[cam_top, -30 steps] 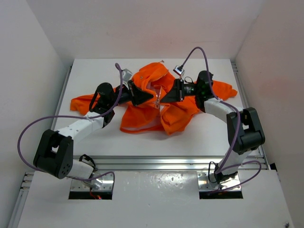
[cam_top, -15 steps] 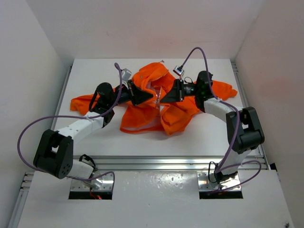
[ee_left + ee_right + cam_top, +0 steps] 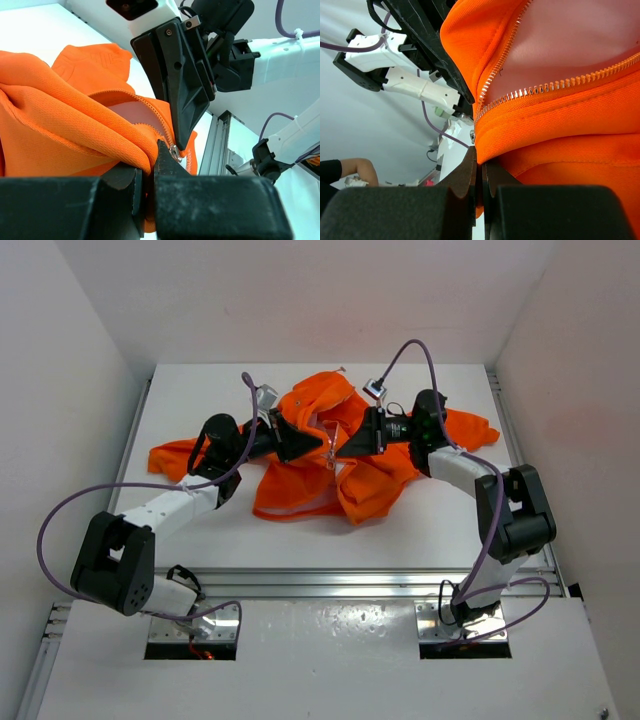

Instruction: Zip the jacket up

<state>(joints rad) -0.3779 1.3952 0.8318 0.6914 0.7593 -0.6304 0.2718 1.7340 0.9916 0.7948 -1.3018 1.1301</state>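
Jacket barely started: zipper teeth gape open. Left gripper pinched shut on fabric beside zipper; right gripper clamped at zipper's join. Whole pull left.

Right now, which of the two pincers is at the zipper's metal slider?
The right pincer: its tips close on the slider where the tooth rows join. The left pincer only clamps a fold of the orange jacket beside it.

White table, plain white walls on three sides, metal rail at front
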